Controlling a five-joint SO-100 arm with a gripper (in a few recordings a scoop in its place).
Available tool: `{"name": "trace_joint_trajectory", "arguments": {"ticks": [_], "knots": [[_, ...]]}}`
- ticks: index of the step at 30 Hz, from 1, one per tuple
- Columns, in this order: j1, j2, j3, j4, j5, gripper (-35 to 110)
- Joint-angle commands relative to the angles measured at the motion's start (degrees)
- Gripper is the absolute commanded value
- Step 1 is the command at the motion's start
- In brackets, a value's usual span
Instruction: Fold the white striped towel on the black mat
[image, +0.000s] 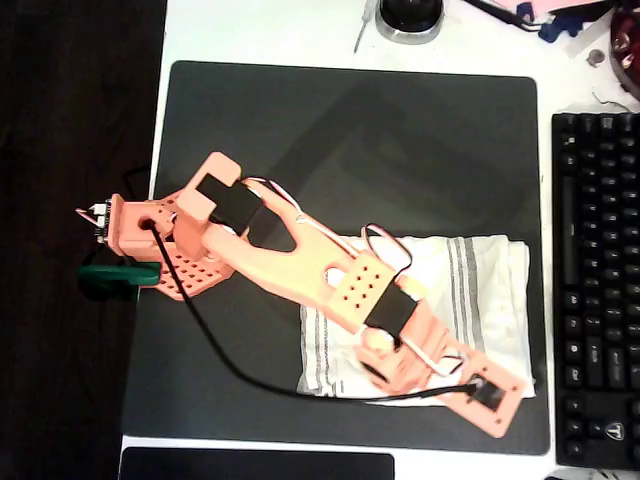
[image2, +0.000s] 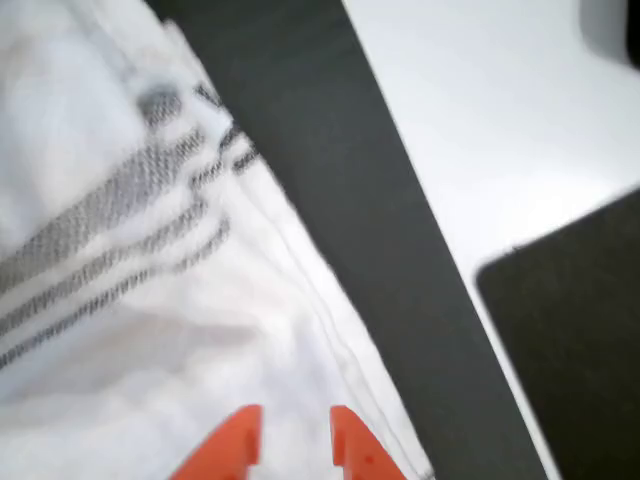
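The white striped towel lies on the lower right part of the black mat, with grey stripe bands running across it. My orange arm reaches from the left, and my gripper hangs over the towel's front edge. In the wrist view the two orange fingertips of the gripper stand a little apart just above the towel, near its edge beside the mat. The jaws are narrowly open, and only flat cloth shows in the gap. The picture is blurred.
A black keyboard lies right of the mat on the white table. A second dark pad sits at the front edge, also seen as a dark pad in the wrist view. A black cable trails over the mat.
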Motion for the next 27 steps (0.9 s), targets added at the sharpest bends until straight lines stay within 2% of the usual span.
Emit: {"name": "trace_joint_trajectory", "arguments": {"ticks": [1,5,13,23,27], "knots": [[0.9,3.9,0.0,1.8,-0.2,12],[-1.0,7.6,-3.3,7.0,2.1,13],[-7.6,14.3,-1.9,9.3,7.1,13],[-17.8,41.2,26.9,4.8,5.9,13],[-17.4,49.6,35.1,4.9,7.0,13]]}}
